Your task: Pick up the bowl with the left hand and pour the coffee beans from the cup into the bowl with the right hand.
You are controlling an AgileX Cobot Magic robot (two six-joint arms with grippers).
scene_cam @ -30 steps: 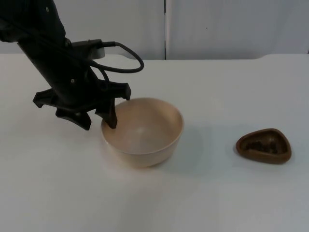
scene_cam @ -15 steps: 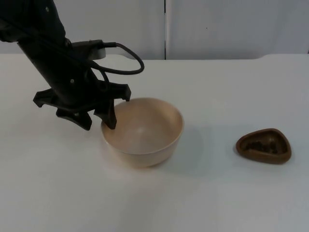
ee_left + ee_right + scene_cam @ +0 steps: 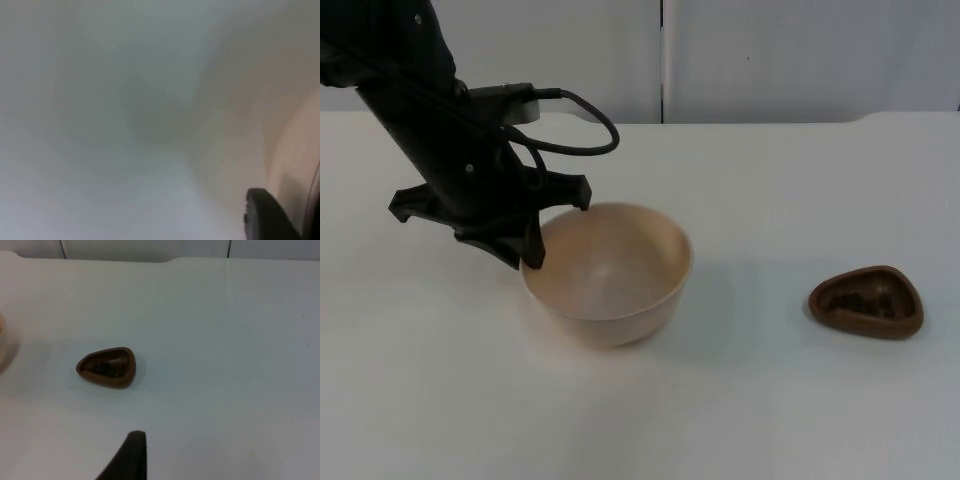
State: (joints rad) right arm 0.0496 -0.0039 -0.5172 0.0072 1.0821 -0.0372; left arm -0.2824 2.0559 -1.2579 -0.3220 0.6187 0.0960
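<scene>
top view: the left gripper (image 3: 525, 252) is closed on the near-left rim of the bowl (image 3: 608, 272), which sits mid-table (image 3: 750, 400). the cup (image 3: 867, 301) with beans (image 3: 865, 297) stands well to the right.

left wrist view: one fingertip (image 3: 267, 216) lies against the bowl (image 3: 295, 150) wall.

right wrist view: the cup (image 3: 106, 367) rests on the table, the right arm waiting above; i cannot tell its claw's state.

Top view overlooks whole table; left wrist close on bowl (image 3: 610, 275); right wrist high, shares cup (image 3: 107, 367).
</scene>
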